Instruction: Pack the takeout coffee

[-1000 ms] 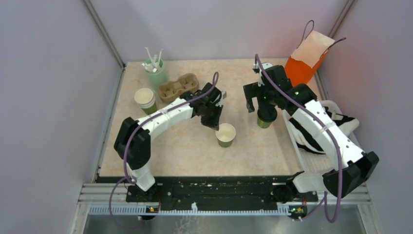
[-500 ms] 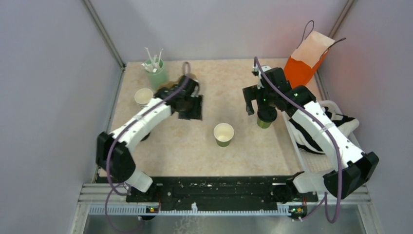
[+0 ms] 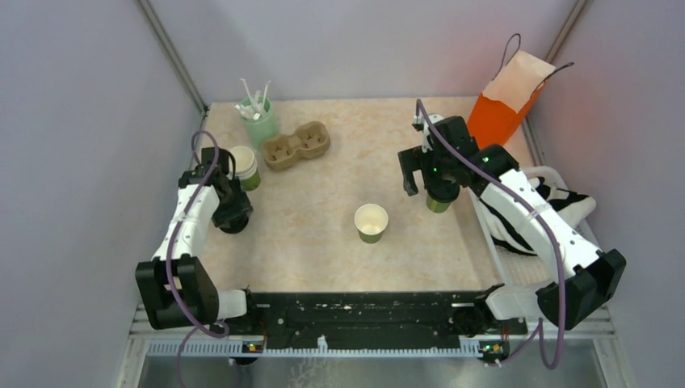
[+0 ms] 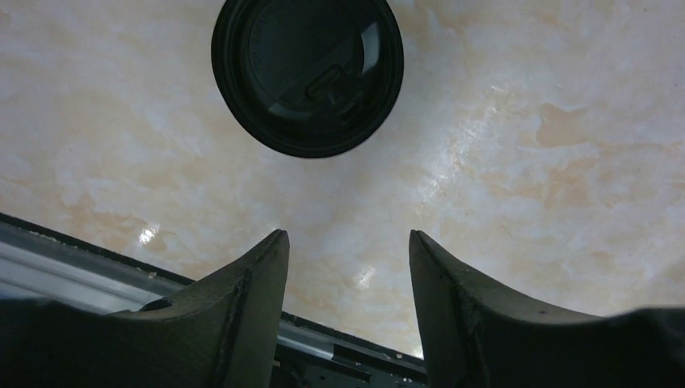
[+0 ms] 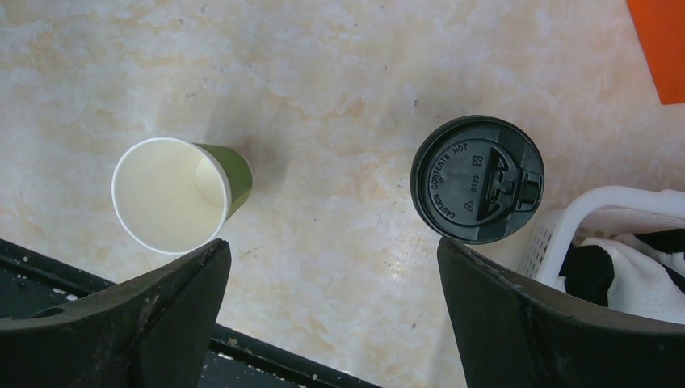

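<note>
Right claw, spread wide, points down over the takeout coffee; left claw likewise released.

The takeout coffee is capped in black, olive-green below; open cup is coloured olive outside, cream inside; bag orange; table marbled beige.

lidless cup mid-table, takeout coffee to its right

Takeout coffee: small olive-green paper cup, round black lid snapped on, standing upright on the marbled table, just beside the white basket.
</note>
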### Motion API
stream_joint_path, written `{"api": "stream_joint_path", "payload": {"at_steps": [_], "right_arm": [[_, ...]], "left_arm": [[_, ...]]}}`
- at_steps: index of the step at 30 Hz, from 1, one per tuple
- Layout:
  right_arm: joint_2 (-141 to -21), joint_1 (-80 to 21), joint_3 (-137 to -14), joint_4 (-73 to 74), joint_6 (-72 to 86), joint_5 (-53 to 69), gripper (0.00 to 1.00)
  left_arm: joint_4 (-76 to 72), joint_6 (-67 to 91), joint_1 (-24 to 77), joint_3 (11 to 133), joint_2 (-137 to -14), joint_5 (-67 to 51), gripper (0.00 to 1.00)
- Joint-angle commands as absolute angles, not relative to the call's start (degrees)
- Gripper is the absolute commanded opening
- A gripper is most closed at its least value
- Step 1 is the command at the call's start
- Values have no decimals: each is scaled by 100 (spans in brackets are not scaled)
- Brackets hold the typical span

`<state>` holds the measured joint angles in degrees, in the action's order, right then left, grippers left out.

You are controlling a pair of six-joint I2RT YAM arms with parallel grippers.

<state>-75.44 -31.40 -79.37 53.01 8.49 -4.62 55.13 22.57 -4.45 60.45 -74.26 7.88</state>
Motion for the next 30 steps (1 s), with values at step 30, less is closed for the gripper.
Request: {"api": "stream_joint_path", "payload": {"at_steps": [30], "right_arm": [[-7600, -3343, -8058, 5159, 749, -289, 99]], "left_arm": [[3396, 815, -704, 5520, -8599, 386, 29]]}}
